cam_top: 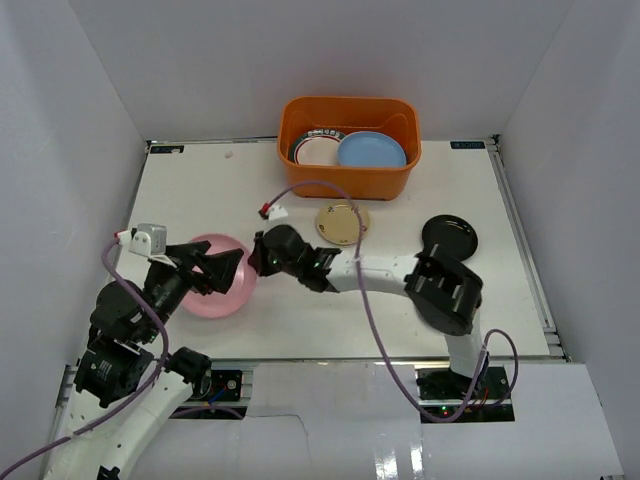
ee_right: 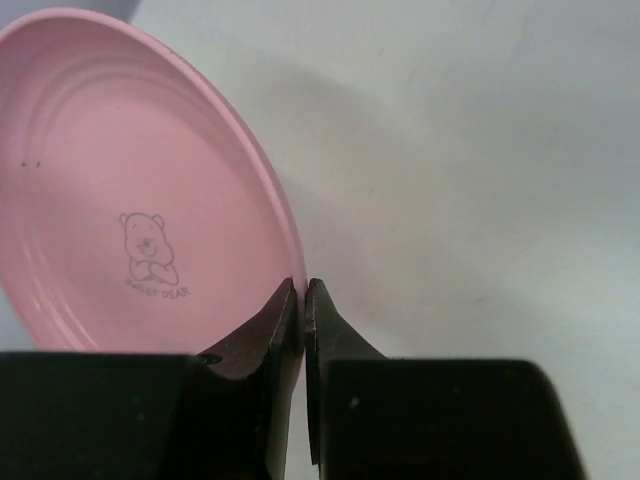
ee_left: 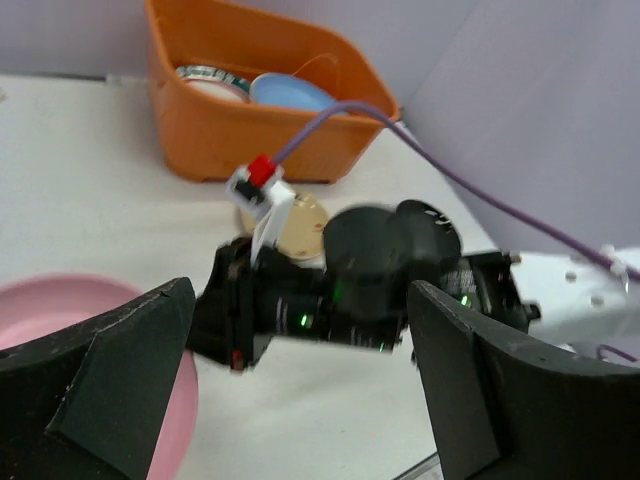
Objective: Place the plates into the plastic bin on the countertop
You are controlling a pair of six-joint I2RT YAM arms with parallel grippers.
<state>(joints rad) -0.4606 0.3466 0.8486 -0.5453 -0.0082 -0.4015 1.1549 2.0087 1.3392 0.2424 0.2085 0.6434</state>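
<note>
On the white countertop (cam_top: 200, 190), far centre, the orange plastic bin (cam_top: 350, 178) holds a light blue plate (cam_top: 372, 150) and a patterned-rim plate (cam_top: 315, 148). Near left, the right gripper (ee_right: 303, 290) pinches the rim of the pink plate (cam_top: 210, 300). The left gripper (cam_top: 232, 270) hovers over the same plate, fingers spread. A black plate (cam_top: 449, 238) lies at right, and a tan plate (cam_top: 342, 222) lies near the bin.

Bright, even light fills the top view; the arms throw only faint, soft shadows on the countertop (cam_top: 200, 190), and glare streaks the glossy sheet (cam_top: 400, 455) beyond its near edge. From the left wrist, the right arm's wrist (ee_left: 370, 270) is blurred and the near fingers (ee_left: 110, 390) are dark. From the right wrist, the pink plate (ee_right: 120, 180) is sharp, with a soft grey shadow beside it
</note>
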